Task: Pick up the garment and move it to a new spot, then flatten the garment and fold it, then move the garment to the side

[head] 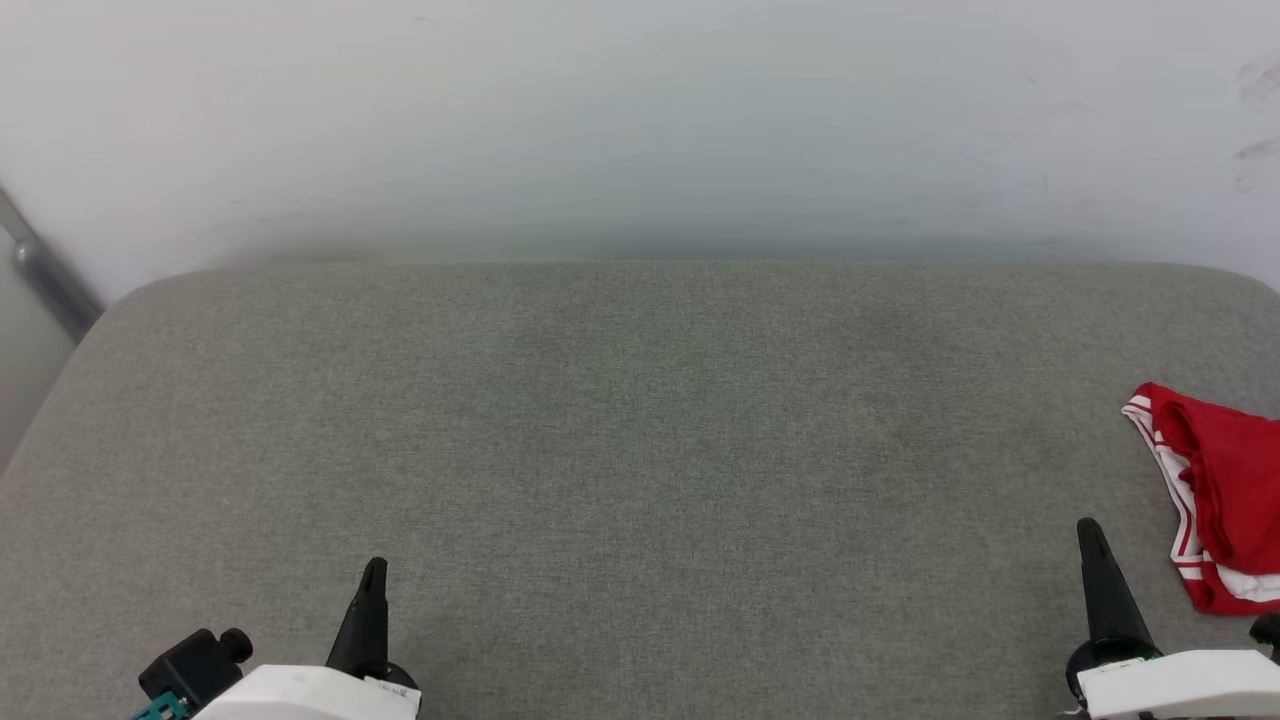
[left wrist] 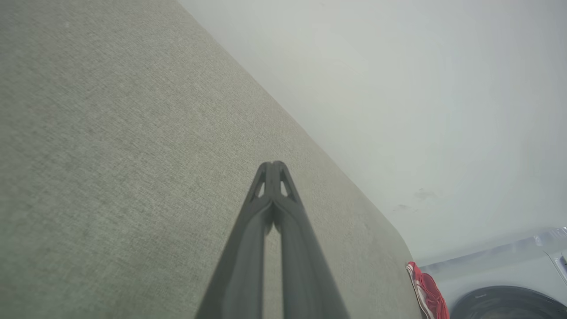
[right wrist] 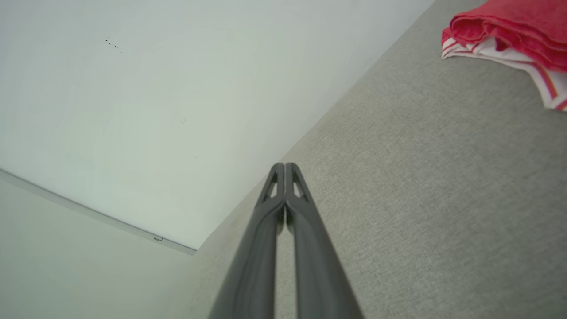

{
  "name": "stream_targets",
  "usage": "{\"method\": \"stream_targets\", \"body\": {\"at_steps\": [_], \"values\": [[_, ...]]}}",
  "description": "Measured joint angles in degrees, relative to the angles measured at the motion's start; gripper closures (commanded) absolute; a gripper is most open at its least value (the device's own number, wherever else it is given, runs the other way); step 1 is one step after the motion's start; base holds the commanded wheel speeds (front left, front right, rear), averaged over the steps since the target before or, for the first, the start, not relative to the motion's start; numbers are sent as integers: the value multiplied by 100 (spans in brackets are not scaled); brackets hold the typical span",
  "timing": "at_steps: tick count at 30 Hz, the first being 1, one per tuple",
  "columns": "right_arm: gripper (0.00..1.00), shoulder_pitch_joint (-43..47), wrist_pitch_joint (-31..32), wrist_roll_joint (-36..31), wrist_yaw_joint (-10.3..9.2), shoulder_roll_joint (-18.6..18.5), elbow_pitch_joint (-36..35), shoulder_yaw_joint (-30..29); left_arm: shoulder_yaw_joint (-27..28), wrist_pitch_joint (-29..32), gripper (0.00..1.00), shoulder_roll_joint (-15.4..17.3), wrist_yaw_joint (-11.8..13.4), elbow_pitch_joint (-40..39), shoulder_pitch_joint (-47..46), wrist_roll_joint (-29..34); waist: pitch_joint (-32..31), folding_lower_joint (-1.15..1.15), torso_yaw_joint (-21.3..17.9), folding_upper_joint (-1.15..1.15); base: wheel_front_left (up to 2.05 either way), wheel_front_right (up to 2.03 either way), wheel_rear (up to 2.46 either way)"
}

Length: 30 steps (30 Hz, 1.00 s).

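Grey woven cloth covers the desk (head: pixel 640 450). The garment (head: pixel 1225 480) lies folded at the desk's right side, cut off by the head view's edge. Red folds and white striped trim show; any chest print is hidden. The left pincer (head: pixel 375 570) sits near left, clenched, empty. The right pincer (head: pixel 1088 530) sits near right, clenched, empty, just left of the garment and apart from it. Neither tip touches the cloth.

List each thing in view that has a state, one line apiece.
garment: folded, lying on the grey surface, toward its right end.
left gripper: shut, empty, over bare surface.
right gripper: shut, empty, left of the garment, not touching it.
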Motion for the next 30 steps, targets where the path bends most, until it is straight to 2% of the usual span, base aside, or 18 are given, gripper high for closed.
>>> {"method": "stream_targets", "body": {"at_steps": [30], "values": [[100, -423, 477, 1824, 0, -12, 288, -43, 235, 454, 100, 3, -221, 270, -419, -1961, 51, 0, -131, 0, 0, 0, 0]]}}
